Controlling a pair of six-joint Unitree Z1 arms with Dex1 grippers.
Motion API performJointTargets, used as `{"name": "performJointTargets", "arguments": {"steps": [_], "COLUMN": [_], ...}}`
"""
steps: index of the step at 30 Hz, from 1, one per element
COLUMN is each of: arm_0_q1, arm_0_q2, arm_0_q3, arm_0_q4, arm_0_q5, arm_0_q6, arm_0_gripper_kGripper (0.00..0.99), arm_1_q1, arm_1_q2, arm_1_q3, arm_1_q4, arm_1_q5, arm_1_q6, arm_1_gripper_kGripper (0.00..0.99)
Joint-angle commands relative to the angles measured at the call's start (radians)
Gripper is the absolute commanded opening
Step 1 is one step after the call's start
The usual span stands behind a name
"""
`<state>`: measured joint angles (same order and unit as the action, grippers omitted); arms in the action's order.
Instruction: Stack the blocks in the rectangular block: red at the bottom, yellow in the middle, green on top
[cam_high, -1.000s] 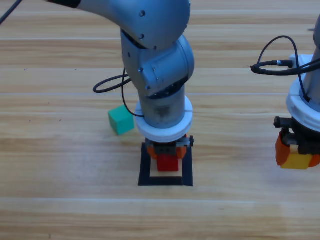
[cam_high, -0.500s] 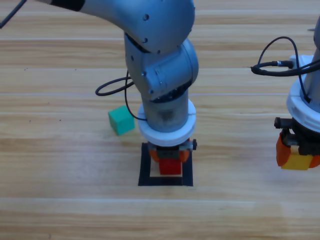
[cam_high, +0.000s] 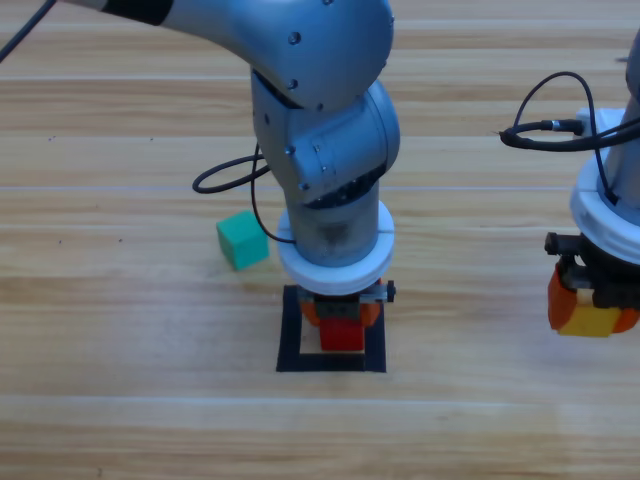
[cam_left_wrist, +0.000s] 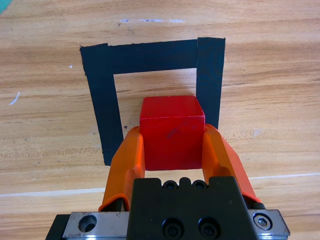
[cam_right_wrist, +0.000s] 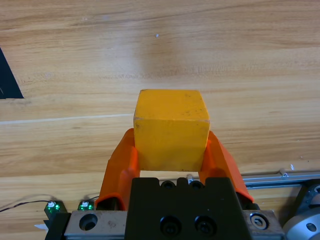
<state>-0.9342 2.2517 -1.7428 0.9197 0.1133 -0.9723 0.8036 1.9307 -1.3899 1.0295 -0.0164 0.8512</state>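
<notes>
wood table (cam_high: 120, 420), tape outline (cam_high: 291, 335) mid.

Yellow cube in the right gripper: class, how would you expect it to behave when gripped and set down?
The yellow cube keeps sharp, square edges between the right gripper's closed jaws, so it is probably rigid. Its matte, slightly scuffed faces suggest it is unlikely to slip. With flat sides all round, it should sit steady rather than roll.

Left gripper (cam_left_wrist: 174, 145) fingers clamping red cube (cam_left_wrist: 172, 131), over black tape outline (cam_left_wrist: 150, 57), wooden table (cam_left_wrist: 45, 110)
</notes>
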Motion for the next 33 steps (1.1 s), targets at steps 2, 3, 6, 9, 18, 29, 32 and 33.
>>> {"name": "performJointTargets", "arguments": {"steps": [2,3,6,9,18,29,32,33], "arm_0_q1": [-0.026,-0.026,-0.026,-0.025,-0.026,-0.012,0.009,0.017], "arm_0_q2": [0.020,0.020,0.022,0.022,0.077,0.008,-0.012,-0.018], "arm_0_q3": [0.051,0.049,0.049,0.046,-0.064,-0.069,-0.060,-0.063], "arm_0_q4": [-0.005,-0.005,-0.005,-0.005,0.034,0.088,0.096,0.097], "arm_0_q5": [0.008,0.008,0.006,0.006,0.009,0.042,0.048,0.051], "arm_0_q6": [0.017,0.020,0.024,0.026,0.009,0.043,0.053,0.061], "arm_0_gripper_kGripper": [0.232,0.232,0.232,0.233,0.989,0.990,0.990,0.990], "arm_1_q1": [-0.027,-0.029,-0.030,-0.032,-0.044,-0.046,-0.046,-0.046], "arm_1_q2": [-0.065,-0.065,-0.065,-0.065,-0.065,-0.065,-0.065,-0.065], "arm_1_q3": [0.029,0.031,0.031,0.031,0.032,0.028,0.025,0.025], "arm_1_q4": [-0.025,-0.026,-0.026,-0.028,-0.028,-0.028,-0.028,-0.028], "arm_1_q5": [-0.008,-0.008,-0.007,-0.005,-0.004,0.004,0.007,0.007], "arm_1_q6": [-0.017,-0.017,-0.018,-0.021,-0.031,-0.038,-0.040,-0.040], "arm_1_gripper_kGripper": [0.020,0.020,0.020,0.020,0.020,0.020,0.020,0.020]}}
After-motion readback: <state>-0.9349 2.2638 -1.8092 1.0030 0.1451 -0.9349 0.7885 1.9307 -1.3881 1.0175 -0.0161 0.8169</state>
